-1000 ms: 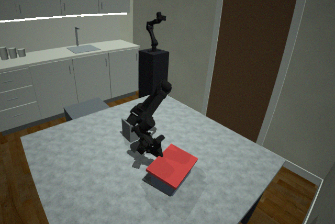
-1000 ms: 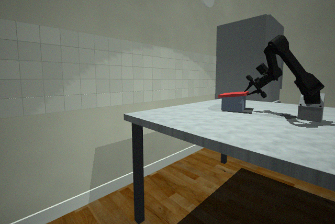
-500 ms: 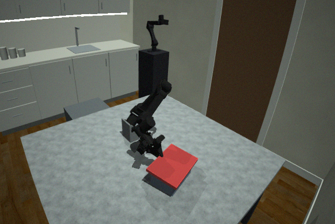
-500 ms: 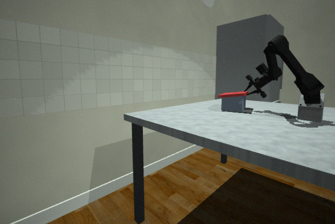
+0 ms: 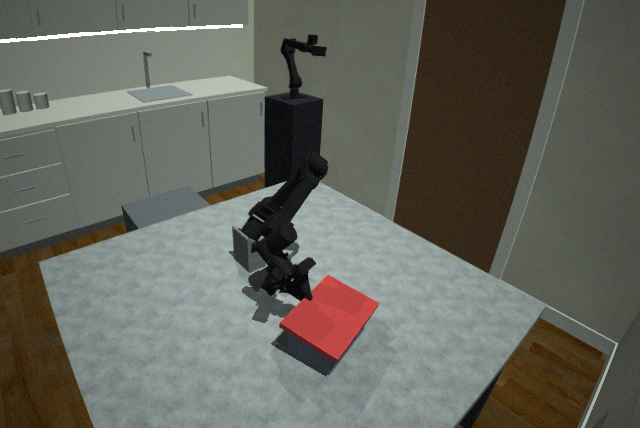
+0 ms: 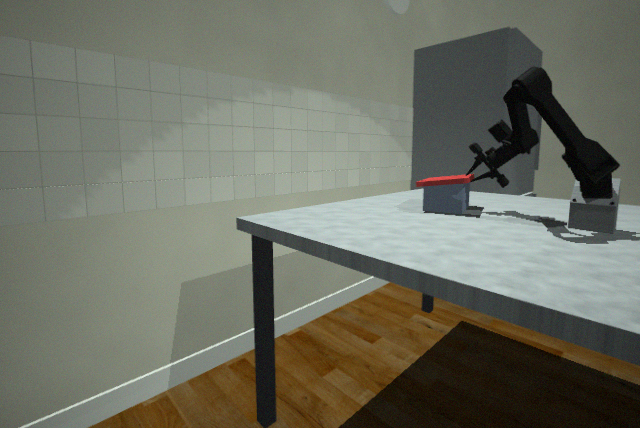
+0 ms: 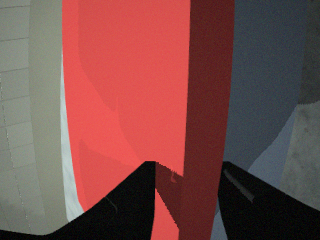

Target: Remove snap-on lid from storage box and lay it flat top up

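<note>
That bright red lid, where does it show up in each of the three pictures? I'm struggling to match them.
Top: red lid lies right of centre, low in the picture, on the grey box.
Exterior: a thin red strip right of centre, capping the box.
Wrist: it fills the middle, top face and one side edge showing.
Shared landmark: the black gripper, shut on the lid's edge in every view.
</note>
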{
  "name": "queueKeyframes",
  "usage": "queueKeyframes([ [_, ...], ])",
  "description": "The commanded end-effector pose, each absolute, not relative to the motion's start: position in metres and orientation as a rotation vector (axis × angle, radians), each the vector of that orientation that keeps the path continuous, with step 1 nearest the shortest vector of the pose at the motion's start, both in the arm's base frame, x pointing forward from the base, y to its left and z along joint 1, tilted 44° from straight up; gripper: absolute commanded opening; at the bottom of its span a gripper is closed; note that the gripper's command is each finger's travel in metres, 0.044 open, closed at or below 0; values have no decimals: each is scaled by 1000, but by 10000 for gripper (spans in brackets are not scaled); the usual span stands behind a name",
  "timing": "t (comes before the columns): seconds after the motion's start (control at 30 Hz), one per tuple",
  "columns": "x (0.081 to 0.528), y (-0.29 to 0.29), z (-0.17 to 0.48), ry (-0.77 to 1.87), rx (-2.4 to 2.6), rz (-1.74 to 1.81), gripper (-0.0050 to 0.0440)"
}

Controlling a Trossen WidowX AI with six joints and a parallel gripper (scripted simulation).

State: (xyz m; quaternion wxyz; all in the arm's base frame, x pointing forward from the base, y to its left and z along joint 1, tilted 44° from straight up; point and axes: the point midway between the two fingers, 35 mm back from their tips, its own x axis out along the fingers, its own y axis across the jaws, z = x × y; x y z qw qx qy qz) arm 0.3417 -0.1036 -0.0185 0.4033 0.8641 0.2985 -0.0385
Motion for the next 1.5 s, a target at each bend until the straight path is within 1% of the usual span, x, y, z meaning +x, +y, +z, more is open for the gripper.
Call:
queueKeyframes([
  [0.0,343,-101,-20,763,2180,-102,-50],
  [0.9,345,-100,-20,763,2180,-102,-50],
  [1.47,345,-117,-4,765,2181,-109,-50],
])
